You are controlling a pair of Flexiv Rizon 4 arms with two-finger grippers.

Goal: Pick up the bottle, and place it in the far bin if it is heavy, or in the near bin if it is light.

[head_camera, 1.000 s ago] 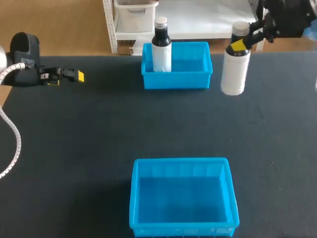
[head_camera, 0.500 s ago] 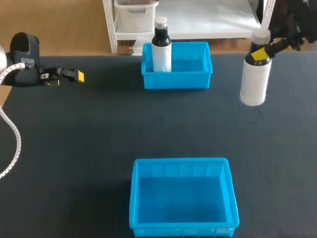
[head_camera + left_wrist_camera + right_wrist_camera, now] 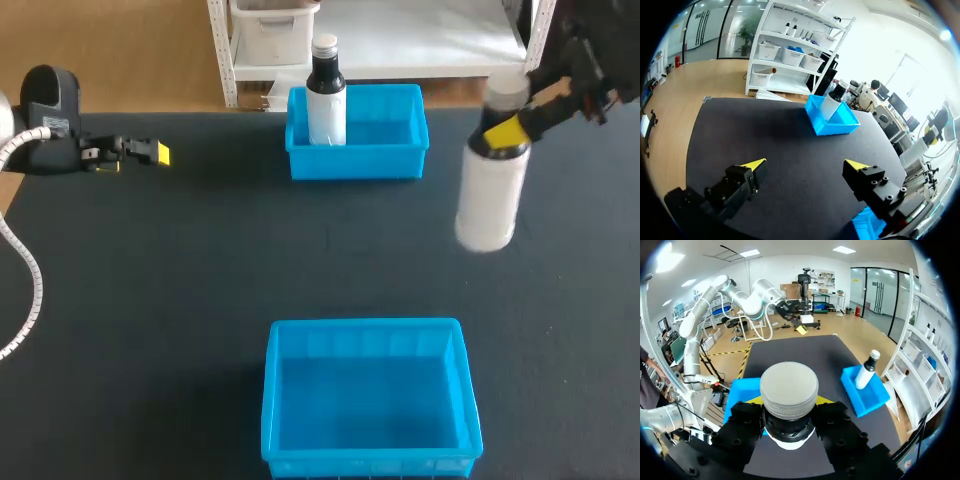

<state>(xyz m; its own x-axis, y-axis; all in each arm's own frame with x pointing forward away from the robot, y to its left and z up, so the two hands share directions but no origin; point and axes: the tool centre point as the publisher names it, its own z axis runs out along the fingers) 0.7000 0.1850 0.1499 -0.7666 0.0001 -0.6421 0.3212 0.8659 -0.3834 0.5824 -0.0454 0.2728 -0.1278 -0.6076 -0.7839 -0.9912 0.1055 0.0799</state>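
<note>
My left claw (image 3: 807,163) sat at the table's left edge, fingers wide, holding nothing. A dark bottle (image 3: 325,95) stood in the far bin (image 3: 400,158). Off to the right of both bins, my right claw (image 3: 505,129) clamped the white bottle (image 3: 490,200) by its neck, above the table. Best practice, I judged: centre it over the chosen bin, far or near (image 3: 366,333), and lower before releasing.

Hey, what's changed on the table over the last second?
The right gripper, still shut on the white bottle at its neck, carried it from beside the far bin toward the table's near side. The left gripper, the far bin with its dark bottle and the near bin stayed put.
</note>
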